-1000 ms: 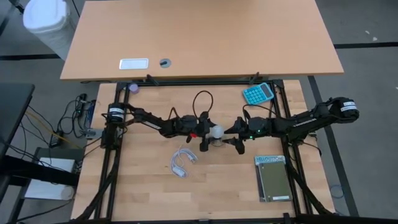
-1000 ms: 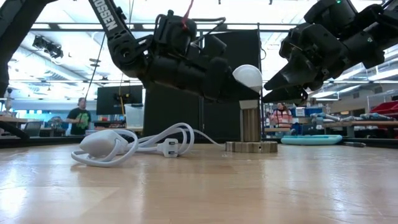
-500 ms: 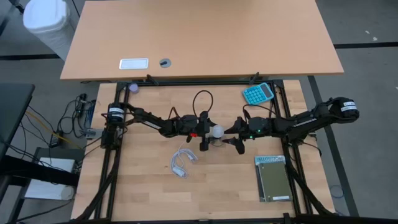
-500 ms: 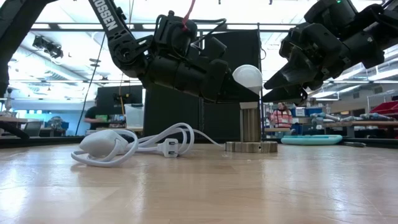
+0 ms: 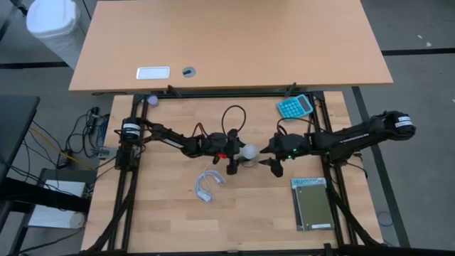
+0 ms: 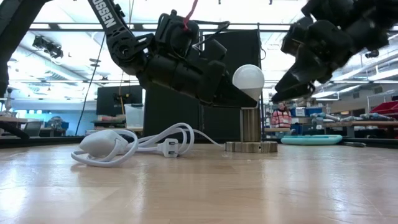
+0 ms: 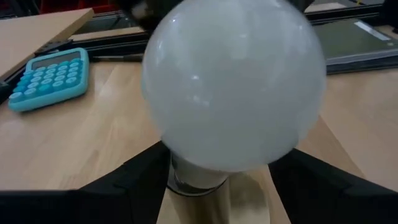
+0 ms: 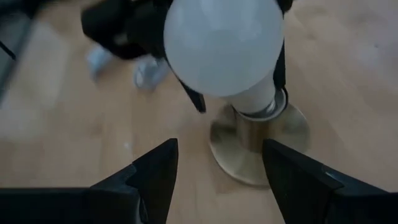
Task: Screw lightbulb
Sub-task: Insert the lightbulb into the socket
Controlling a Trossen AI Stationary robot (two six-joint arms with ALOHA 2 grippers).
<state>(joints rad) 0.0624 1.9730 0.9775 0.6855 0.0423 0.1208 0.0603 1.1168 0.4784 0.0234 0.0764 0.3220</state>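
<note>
The white lightbulb (image 6: pixel 248 78) stands with its grey screw base in the top of a brass socket post (image 6: pixel 250 122) on a round disc (image 6: pixel 251 147), at the table's middle. My left gripper (image 5: pixel 244 153) reaches it from the table's left and is shut on it. My right gripper (image 5: pixel 267 156) hangs to the bulb's right, a little above it, with its fingers (image 8: pixel 155 174) open and nothing between them. The right wrist view shows the lightbulb (image 8: pixel 224 46) ahead of that gripper. My left gripper pinches the lightbulb's lower part, just above its neck (image 7: pixel 186 168), between its two fingers (image 7: pixel 140 183). The fingers come from the table's left, slanting slightly downward. The bulb stands nearly upright with its screw base in the socket post.
A coiled white cable with a plug (image 5: pixel 208 185) lies near and left of the socket. A teal calculator (image 5: pixel 294 107) lies at the far right. A dark green pad (image 5: pixel 313 206) lies at the near right. A larger desk (image 5: pixel 227 43) stands beyond the far edge.
My right gripper has drawn back from the bulb toward the table's right edge, tipping as it went; its fingers have stayed apart. My left gripper has kept its hold on the bulb.
</note>
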